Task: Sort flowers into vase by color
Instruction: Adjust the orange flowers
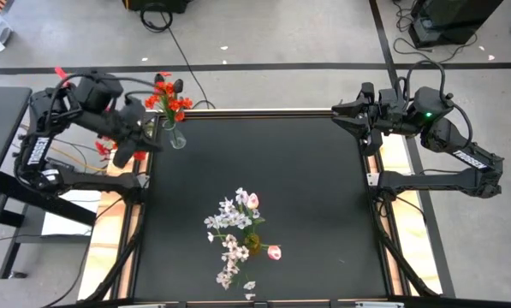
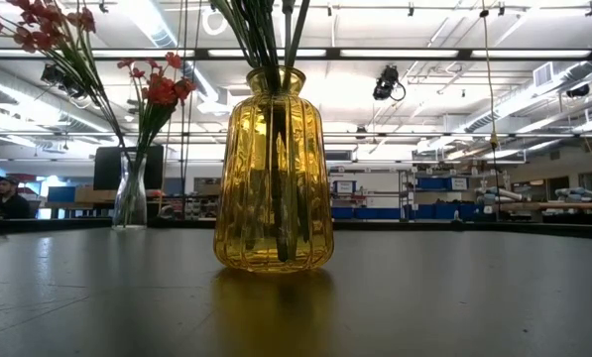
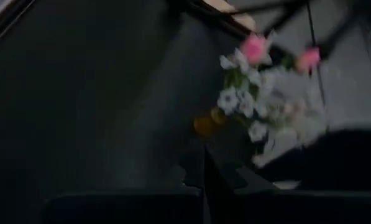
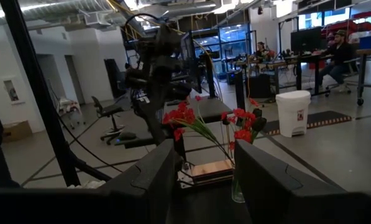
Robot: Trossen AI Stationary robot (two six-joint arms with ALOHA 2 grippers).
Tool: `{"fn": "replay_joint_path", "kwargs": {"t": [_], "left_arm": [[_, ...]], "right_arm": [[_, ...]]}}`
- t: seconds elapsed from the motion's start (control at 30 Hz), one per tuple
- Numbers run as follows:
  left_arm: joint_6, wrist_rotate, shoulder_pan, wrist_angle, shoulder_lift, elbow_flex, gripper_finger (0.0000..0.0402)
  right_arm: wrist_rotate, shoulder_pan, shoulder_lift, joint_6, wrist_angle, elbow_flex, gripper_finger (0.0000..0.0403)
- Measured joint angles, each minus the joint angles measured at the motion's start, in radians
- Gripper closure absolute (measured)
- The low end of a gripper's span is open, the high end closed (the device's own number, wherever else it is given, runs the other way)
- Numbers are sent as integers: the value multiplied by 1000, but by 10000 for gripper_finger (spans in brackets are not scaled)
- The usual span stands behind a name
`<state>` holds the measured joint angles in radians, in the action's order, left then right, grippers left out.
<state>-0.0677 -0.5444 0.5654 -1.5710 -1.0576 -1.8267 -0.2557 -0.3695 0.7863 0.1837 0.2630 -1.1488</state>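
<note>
A clear glass vase [image 1: 177, 138] stands at the table's far left and holds red flowers [image 1: 168, 94] by their stems; the low view shows this clear vase [image 2: 130, 198] too. Near the table's middle front, a yellow glass vase [image 2: 274, 169] holds white-lilac sprays [image 1: 229, 218] and pink tulip buds [image 1: 274, 252]. My left gripper [image 1: 149, 141] hovers just left of the clear vase, shut, with a thin red-flower stem between its fingers [image 3: 204, 180]. At the far right corner my right gripper [image 1: 335, 115] waits open, clear of everything.
More red blossoms [image 1: 105, 151] show under my left arm at the table's left edge. The black tabletop [image 1: 306, 188] is bare between the two vases and toward the right side. A person [image 2: 8, 198] sits far behind the table.
</note>
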Motion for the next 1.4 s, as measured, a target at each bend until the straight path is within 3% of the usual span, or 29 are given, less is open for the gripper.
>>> {"fn": "replay_joint_path", "kwargs": {"t": [0.23,0.57,0.73,0.83,1.03,1.2,1.4], "left_arm": [[161,226,-93,5,-54,2,397],[193,267,-145,-1,-214,3,397],[111,413,-238,3,-263,124,397],[16,446,-274,19,-220,285,397],[-181,478,-340,263,7,539,397],[-351,642,-477,242,130,594,397],[-507,663,-662,10,178,597,397]], "right_arm": [[0,0,0,0,0,0,227],[0,0,0,0,0,0,227],[0,0,0,0,0,0,227],[0,0,0,0,0,0,227],[0,0,0,0,0,0,227],[0,0,0,0,0,0,227],[0,0,0,0,0,0,227]]}}
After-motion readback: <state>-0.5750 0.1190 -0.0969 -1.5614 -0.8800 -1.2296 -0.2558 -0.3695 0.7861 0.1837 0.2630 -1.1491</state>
